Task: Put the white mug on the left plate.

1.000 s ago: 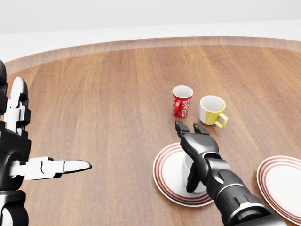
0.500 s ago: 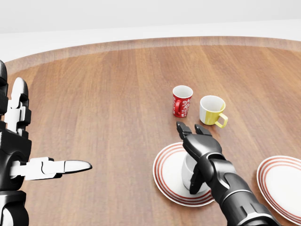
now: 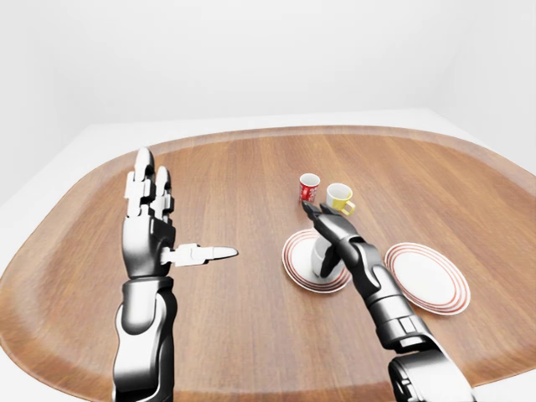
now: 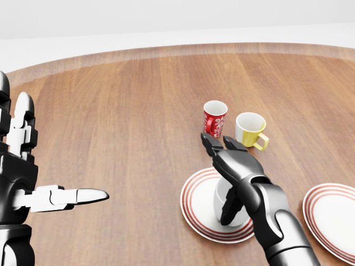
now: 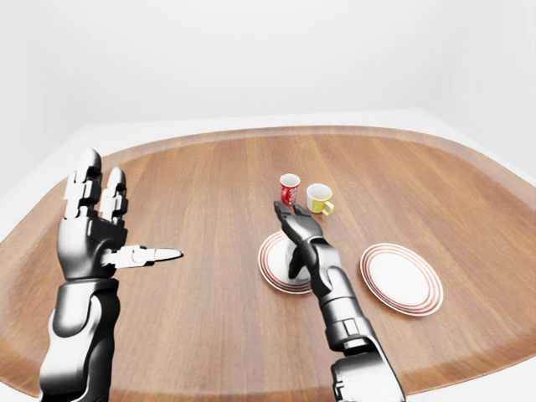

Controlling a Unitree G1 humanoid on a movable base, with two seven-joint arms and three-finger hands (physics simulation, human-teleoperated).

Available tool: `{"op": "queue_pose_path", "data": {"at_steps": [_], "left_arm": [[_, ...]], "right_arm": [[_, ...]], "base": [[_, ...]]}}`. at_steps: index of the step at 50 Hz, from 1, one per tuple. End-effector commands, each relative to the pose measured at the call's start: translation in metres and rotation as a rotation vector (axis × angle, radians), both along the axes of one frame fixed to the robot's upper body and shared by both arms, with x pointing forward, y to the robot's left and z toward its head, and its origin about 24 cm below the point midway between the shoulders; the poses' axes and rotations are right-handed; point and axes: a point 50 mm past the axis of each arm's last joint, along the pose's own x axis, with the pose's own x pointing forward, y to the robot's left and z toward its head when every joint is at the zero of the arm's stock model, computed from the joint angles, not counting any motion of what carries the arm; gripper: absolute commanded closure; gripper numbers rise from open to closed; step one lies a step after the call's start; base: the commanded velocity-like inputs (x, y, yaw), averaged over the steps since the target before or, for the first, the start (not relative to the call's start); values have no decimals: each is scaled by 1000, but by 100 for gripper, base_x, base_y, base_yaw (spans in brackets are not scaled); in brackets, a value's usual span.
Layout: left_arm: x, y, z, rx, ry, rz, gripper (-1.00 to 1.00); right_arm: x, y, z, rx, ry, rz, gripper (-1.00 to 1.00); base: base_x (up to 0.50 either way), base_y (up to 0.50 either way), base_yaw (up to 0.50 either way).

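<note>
The white mug [image 4: 218, 198] stands upright on the left plate [image 4: 194, 206], a white plate with red rings. My right hand [image 4: 223, 176] hovers over the mug, open: its fingers [image 4: 209, 142] stretch out toward the red mug and its thumb hangs down beside the mug's near wall. The palm hides part of the mug's rim, so I cannot tell if the thumb touches it. My left hand [image 3: 172, 228] is held up at the left of the left-eye view, open and holding nothing.
A red mug [image 4: 214, 118] and a yellow mug [image 4: 249, 129] stand close together just above the left plate. A second red-ringed plate [image 4: 333, 213] lies at the right edge. The round wooden table [image 4: 122, 122] stretches wide to the left.
My right hand has risen a little off the white mug, with its fingers spread further toward the red mug. More of the mug shows. The left hand has stayed still.
</note>
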Motion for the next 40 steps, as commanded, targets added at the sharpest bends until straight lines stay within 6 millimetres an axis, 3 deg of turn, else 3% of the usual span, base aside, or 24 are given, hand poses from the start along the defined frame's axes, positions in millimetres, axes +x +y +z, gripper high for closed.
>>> {"op": "queue_pose_path", "data": {"at_steps": [1,3,11,16,21,29,40], "left_arm": [[-1,0,2,-1,-7,0,-100],[-1,0,3,0,-14,-1,-100],[-2,0,4,-1,-18,0,-100],[-2,0,2,0,-12,-1,-100],[-2,0,4,1,-20,1,-100],[-2,-1,4,3,-21,0,-100],[-3,-1,4,2,-20,0,-100]], "right_arm": [[-10,1,36,54,-68,18,-100],[-19,9,50,217,-23,41,-100],[-29,20,81,524,-55,158,-100],[-31,7,74,605,-55,121,-100],[-41,-9,52,690,-16,38,-100],[-57,-14,30,826,37,-14,-100],[-69,-9,54,1050,-33,77,-100]], "base": [[0,0,0],[0,0,0],[0,0,0],[0,0,0],[0,0,0],[0,0,0],[0,0,0]]}}
